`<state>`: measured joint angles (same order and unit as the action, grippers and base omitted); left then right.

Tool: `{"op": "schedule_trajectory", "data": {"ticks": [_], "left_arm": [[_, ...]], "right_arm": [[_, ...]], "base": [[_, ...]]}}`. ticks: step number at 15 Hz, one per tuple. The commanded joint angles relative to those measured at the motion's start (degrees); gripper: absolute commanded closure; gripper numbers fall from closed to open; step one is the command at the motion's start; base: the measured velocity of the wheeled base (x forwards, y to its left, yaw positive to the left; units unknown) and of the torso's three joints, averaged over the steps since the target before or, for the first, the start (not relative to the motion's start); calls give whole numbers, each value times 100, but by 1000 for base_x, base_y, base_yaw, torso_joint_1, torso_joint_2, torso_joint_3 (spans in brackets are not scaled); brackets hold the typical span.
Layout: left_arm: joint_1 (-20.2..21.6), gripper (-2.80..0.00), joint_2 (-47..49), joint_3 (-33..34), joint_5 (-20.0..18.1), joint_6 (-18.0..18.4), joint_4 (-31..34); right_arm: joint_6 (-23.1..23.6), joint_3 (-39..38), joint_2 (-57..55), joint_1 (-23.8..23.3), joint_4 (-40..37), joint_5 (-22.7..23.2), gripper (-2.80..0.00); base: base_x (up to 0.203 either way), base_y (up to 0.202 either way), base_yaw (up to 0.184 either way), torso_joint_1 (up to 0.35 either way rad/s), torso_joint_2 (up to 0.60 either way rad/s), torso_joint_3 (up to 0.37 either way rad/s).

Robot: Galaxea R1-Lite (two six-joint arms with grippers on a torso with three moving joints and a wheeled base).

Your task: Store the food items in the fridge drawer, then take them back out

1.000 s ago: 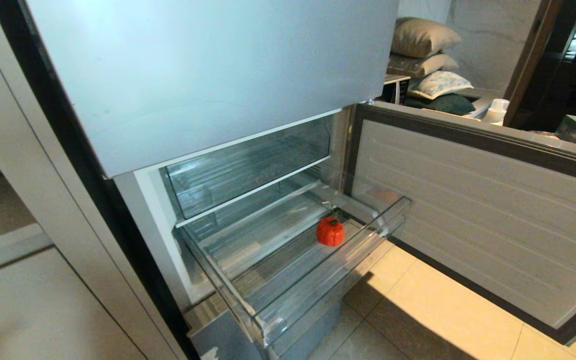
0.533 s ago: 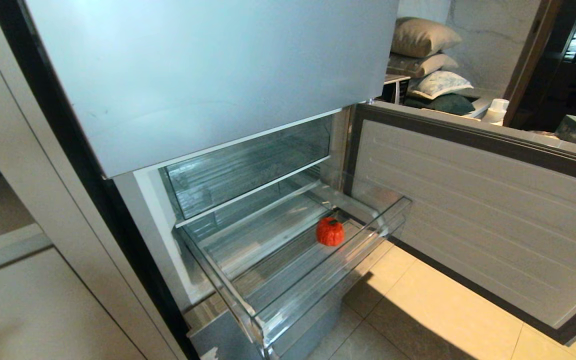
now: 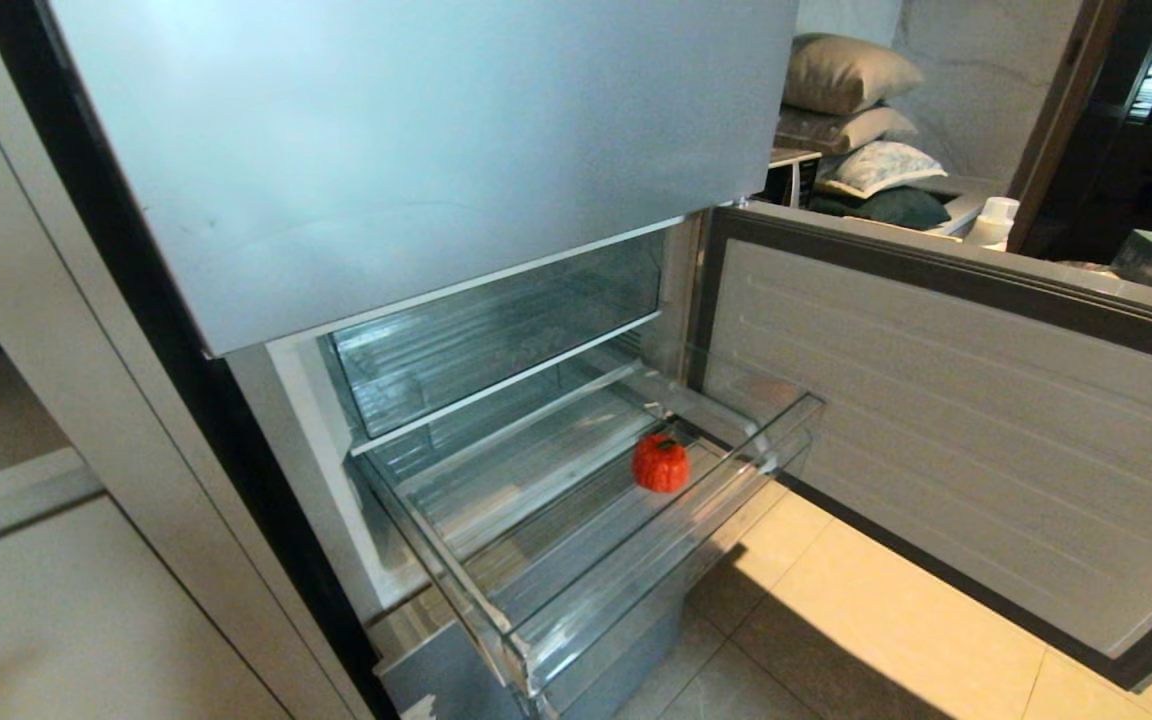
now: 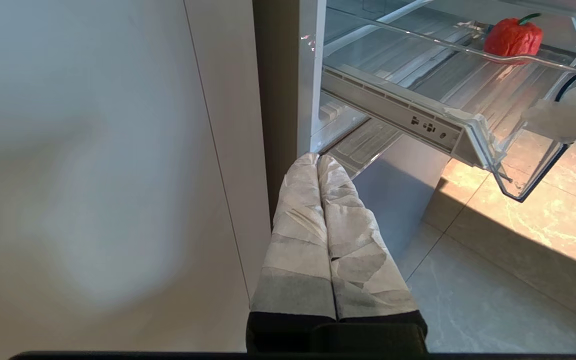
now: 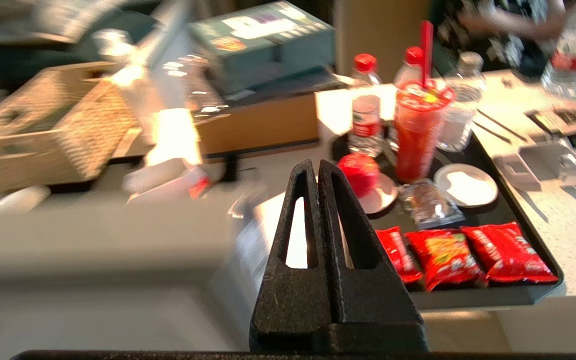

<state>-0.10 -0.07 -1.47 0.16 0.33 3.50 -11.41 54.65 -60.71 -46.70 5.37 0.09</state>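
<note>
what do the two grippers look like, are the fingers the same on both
No. The left gripper has two long tapering fingers wrapped in wrinkled pale grey-white tape, black at the base. The right gripper has bare, rough black fingers, each a tapered wedge with a long slot cut through it.

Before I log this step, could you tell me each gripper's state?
Left gripper: shut, holding nothing, low beside the fridge.
Right gripper: shut, holding nothing.

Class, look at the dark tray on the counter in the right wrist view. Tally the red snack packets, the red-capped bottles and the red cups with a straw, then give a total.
Red snack packets: 3
Red-capped bottles: 2
Red cup with straw: 1
Total: 6
</note>
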Motion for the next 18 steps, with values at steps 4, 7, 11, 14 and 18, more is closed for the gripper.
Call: {"op": "schedule_trajectory", "data": {"ticks": [4, 7, 11, 14, 18], "left_arm": [[1, 0, -1, 0, 2, 3, 2], [1, 0, -1, 6, 2, 3, 2], [1, 0, -1, -2, 2, 2, 2], [1, 0, -1, 0, 2, 6, 2], [1, 0, -1, -2, 2, 2, 2]], "right_arm": [[-27, 824, -2239, -1046, 984, 322, 0], [-26, 1132, -2988, -1138, 1128, 661, 0], [-15, 1348, -3793, -1160, 1138, 1273, -280], [-8, 1534, -4261, -1290, 1141, 1324, -280], [29, 1922, -4869, -1419, 1143, 1393, -280]], "base": [[0, 0, 0, 0, 0, 0], [0, 0, 0, 0, 0, 0], [0, 0, 0, 0, 0, 0], [0, 0, 0, 0, 0, 0], [0, 0, 0, 0, 0, 0]]}}
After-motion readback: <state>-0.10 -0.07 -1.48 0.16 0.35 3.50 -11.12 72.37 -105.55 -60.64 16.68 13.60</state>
